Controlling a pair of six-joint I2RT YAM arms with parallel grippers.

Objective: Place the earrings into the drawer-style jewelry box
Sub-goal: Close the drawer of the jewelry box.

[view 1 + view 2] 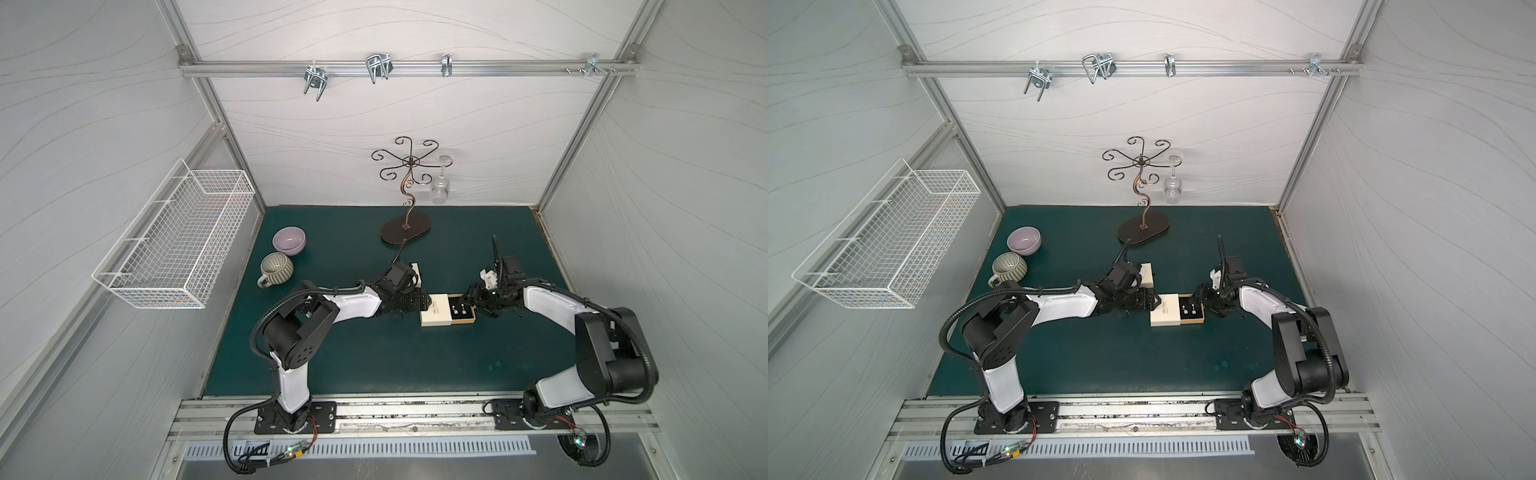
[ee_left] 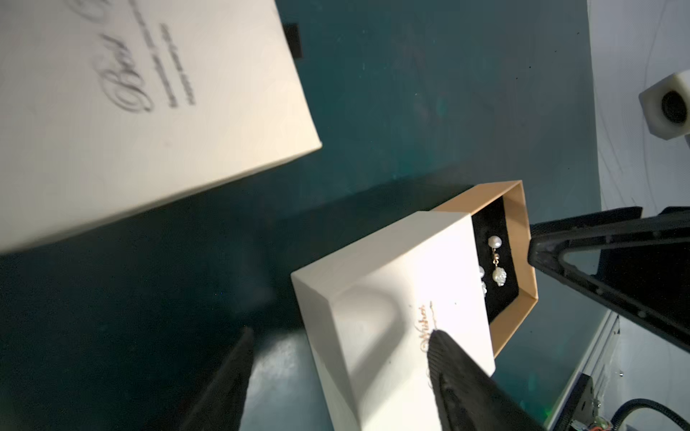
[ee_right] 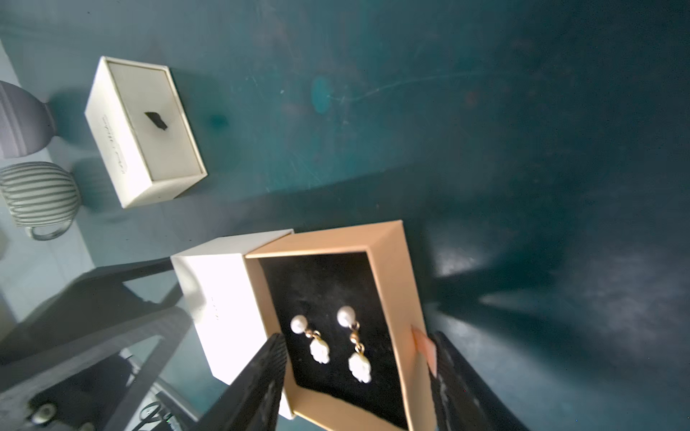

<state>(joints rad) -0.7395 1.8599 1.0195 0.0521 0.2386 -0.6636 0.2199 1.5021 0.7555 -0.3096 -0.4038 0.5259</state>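
The earrings [image 3: 359, 367] lie in the drawer [image 3: 388, 268] jutting rightward from its white sleeve [image 1: 434, 316]; the right gripper [image 3: 358, 337], open and empty, straddles its right end, while the left gripper [image 2: 340, 332], likewise open, sits at the sleeve's left end.

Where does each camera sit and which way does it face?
Top: overhead at the front, facing down onto the table; in both top views left arm and right arm show whole.
Left wrist: on that arm, facing along the left gripper to the jewelry box; both fingers show.
Right wrist: on that arm, facing into the drawer holding the earrings; right gripper fingers show.
Shared: every view shows the drawer.
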